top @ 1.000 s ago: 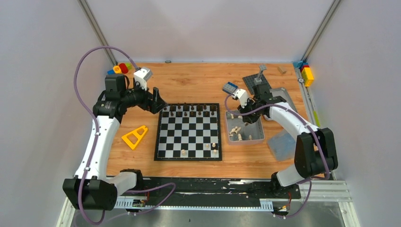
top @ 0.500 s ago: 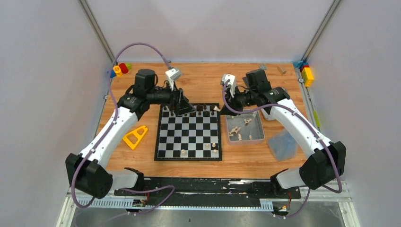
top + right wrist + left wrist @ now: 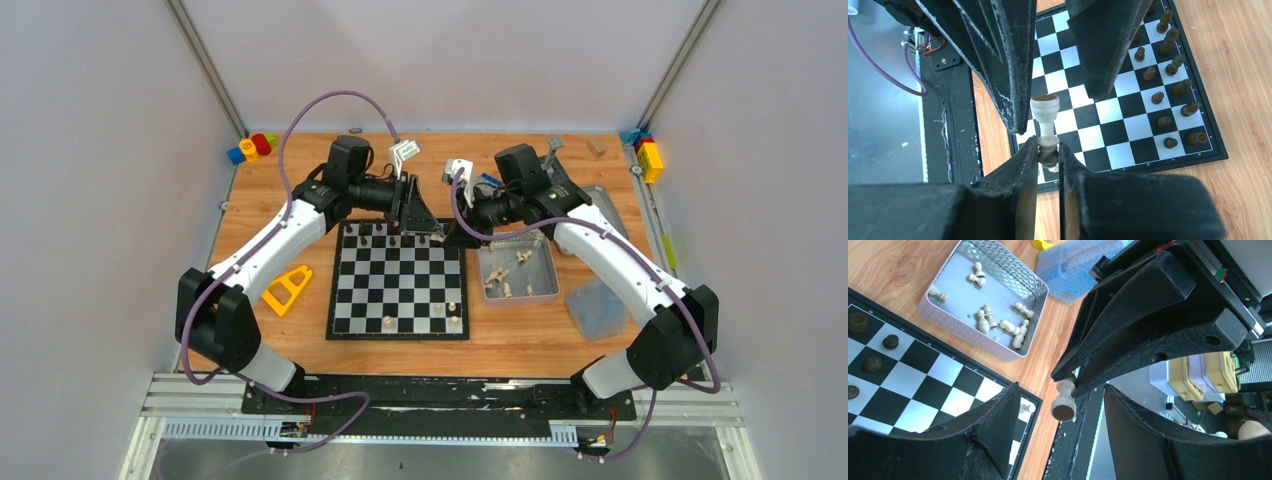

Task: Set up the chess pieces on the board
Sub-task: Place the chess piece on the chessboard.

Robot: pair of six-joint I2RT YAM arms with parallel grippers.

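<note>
The board [image 3: 400, 292] lies mid-table, with dark pieces [image 3: 395, 232] along its far rows and four cream pieces [image 3: 452, 308] near its front. My right gripper [image 3: 1048, 146] is shut on the head of a cream pawn [image 3: 1044, 112] and holds it in the air over the board's far right corner [image 3: 455, 236]. My left gripper [image 3: 1062, 390] is open, with one finger on each side of that pawn [image 3: 1064, 401], not touching it. More cream pieces [image 3: 985, 320] lie in the silver tin [image 3: 553, 270].
A yellow triangular toy [image 3: 285, 288] lies left of the board. A blue translucent plastic piece [image 3: 598, 305] lies right of the tin. Coloured bricks sit at the far left [image 3: 252, 147] and far right [image 3: 648, 155] corners. The two arms meet over the board's far edge.
Both arms have swung towards the middle. My right gripper left the tin with the cream pawn. My left gripper moved right along the board's far edge to it.
</note>
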